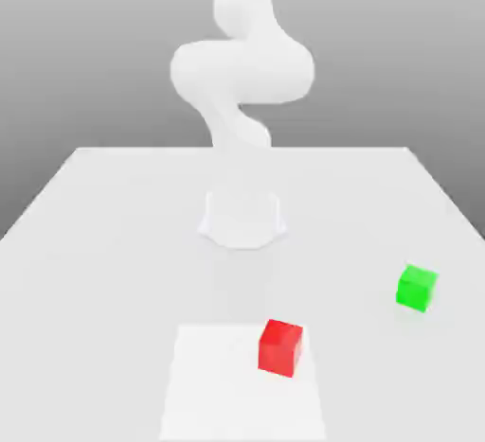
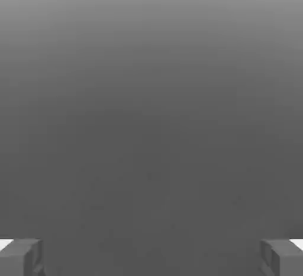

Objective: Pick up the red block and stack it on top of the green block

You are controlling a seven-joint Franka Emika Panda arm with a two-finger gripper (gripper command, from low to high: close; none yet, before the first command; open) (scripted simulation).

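The red block sits on the white table near its front edge, a little to the exterior view's right of centre. The smaller green block rests further back and off to the exterior view's right, well apart from the red one. In the hand view my gripper is open: its grey fingertips stand far apart with nothing between them, and behind them is plain grey background.
The white arm rises from its round base at the table's middle and bends upward. A lighter square patch lies on the table under and beside the red block.
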